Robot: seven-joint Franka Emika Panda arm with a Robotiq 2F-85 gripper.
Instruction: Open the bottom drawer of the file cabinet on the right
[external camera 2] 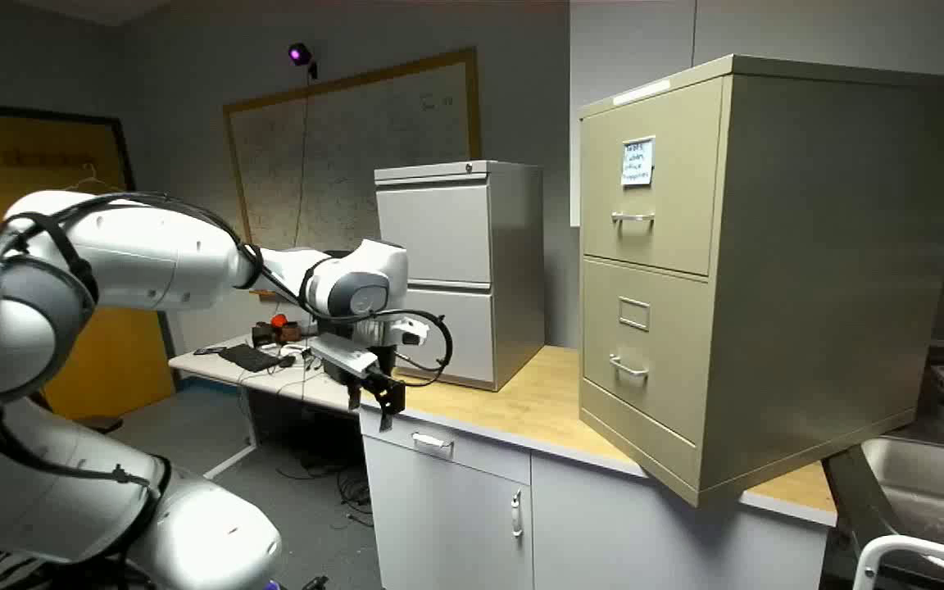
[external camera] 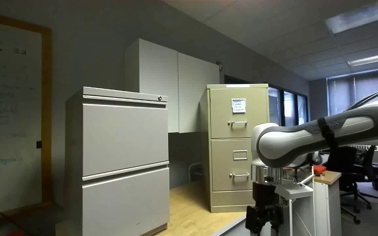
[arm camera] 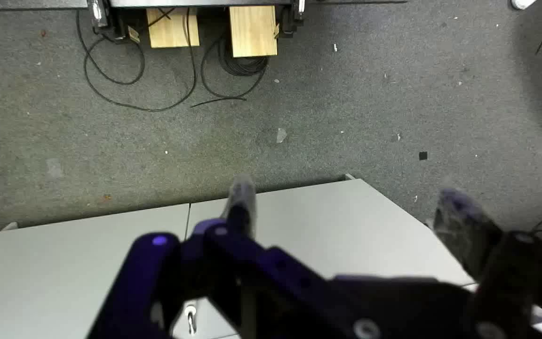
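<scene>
Away from the beige file cabinet [external camera 2: 767, 274], the gripper [external camera 2: 371, 408], its fingers [arm camera: 243, 197] spread apart, seems at the approach step and should next reach the bottom drawer handle [external camera 2: 628, 369].

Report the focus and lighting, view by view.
Wrist view: the hand blurred, the carpet sharper; in an exterior view, a ceiling light bright, the wall dim; in an exterior view, the beige file cabinet darker on its side than its front.
</scene>
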